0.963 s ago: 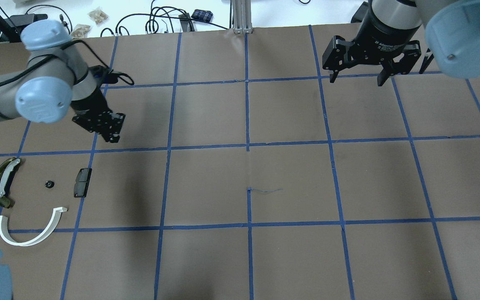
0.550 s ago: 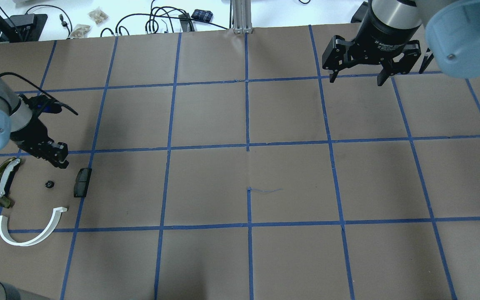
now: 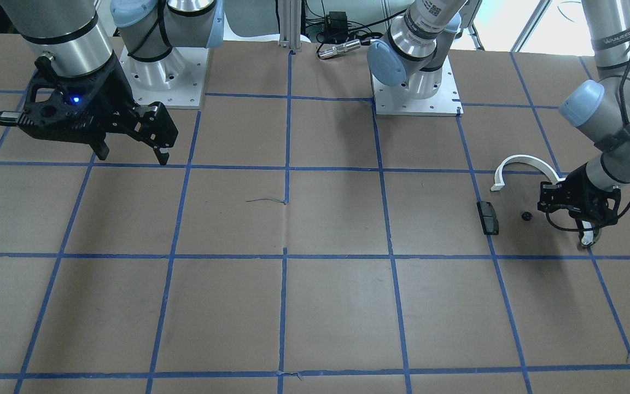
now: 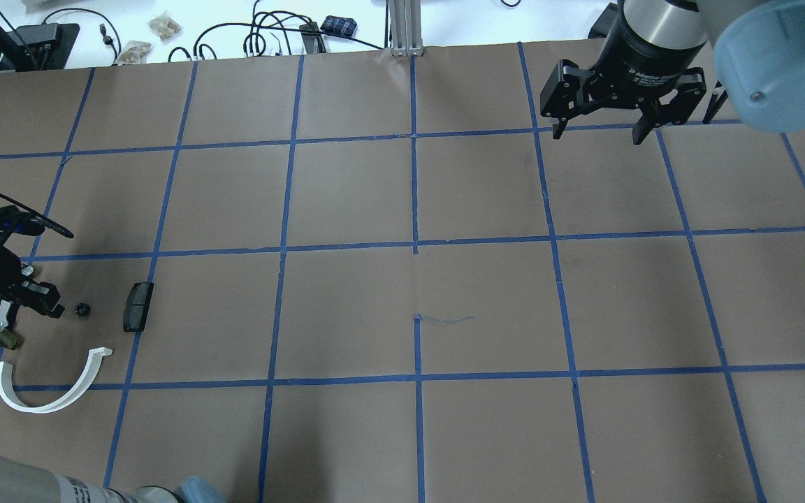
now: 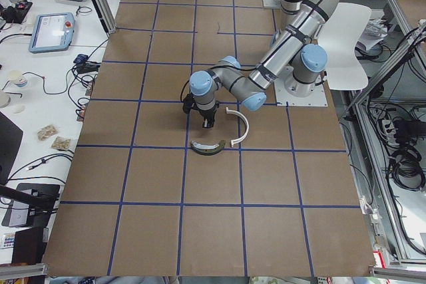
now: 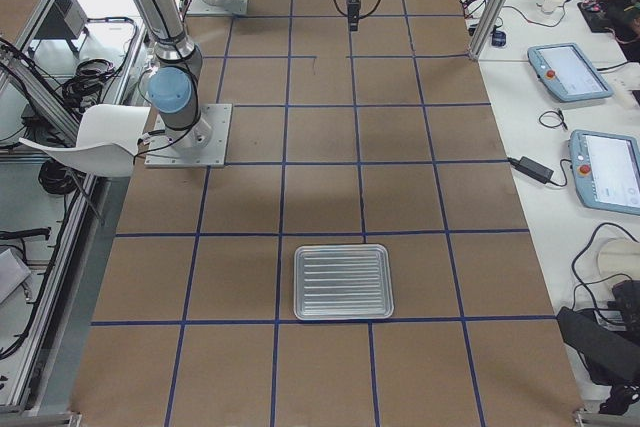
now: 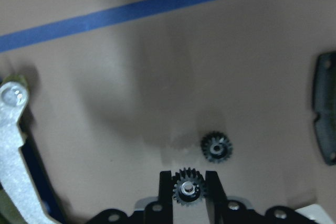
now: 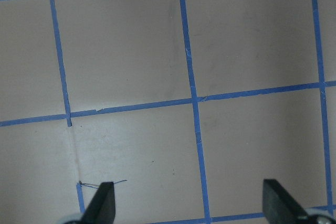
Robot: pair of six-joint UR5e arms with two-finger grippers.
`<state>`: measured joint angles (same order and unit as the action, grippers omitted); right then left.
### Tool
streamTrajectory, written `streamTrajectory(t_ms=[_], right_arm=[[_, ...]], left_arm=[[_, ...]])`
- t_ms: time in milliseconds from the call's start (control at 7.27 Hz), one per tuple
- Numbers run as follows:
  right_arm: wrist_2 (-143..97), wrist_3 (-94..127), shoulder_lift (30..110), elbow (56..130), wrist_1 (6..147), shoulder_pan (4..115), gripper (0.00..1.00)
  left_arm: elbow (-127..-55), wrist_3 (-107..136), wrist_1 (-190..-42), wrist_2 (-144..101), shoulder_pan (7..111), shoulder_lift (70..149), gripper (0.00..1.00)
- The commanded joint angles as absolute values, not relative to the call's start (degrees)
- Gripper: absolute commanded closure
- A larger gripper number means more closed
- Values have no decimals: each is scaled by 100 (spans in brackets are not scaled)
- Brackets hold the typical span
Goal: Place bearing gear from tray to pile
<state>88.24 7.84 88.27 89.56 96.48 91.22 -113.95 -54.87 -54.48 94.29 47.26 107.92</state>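
Metal tray (image 6: 342, 282) in the right-side view: it sat flat on the near end of the table, and I saw only its ribbed floor.

Left wrist cam: left gripper (image 7: 189, 179) was clamped on the bearing gear (image 7: 190, 190), teeth pinched between both fingers. The gear was face-on, bore axis straight at the lens. A second gear (image 7: 216, 146) lay flat on the paper just beside it. The dark block (image 7: 325, 114) was at the right edge, the olive curved piece (image 7: 18, 150) at the left.

Overhead: the left gripper was low at the pile (image 4: 82, 309), between the curved piece and the loose gear, with the white half-ring (image 4: 39, 407) nearer me. A second ago it was up-table, beyond the block. Right gripper (image 4: 598, 131) hadn't moved, jaws spread wide, holding nothing.

Right wrist cam: bare fingers (image 8: 102, 205) over gridded brown paper (image 8: 131, 51).
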Motion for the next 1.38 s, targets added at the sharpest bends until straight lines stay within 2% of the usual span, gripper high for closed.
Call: streamTrajectory(t_ms=[0,688,825,962,1238], right_arm=[[8824,773,8824,8956,9650,9123,0],[8815,765,8824,8956,9650,9123,0],[8815,765,8824,8956,9642,9123,0],[8815,765,8824,8956,9642,9114,0],[8807,765,8824,8956,9642,9114,0]], left_arm=[[-11374,-5450,-5466,9404,4737,10811,100],[-11356,-5423,-5406,9211,4834,10854,99],[-11355,-5432,-5397,9202,4834,10854,86],[-11355,-5440,-5396,9211,4834,10854,85],[-11355,-5423,-5396,9185,4843,10820,56]])
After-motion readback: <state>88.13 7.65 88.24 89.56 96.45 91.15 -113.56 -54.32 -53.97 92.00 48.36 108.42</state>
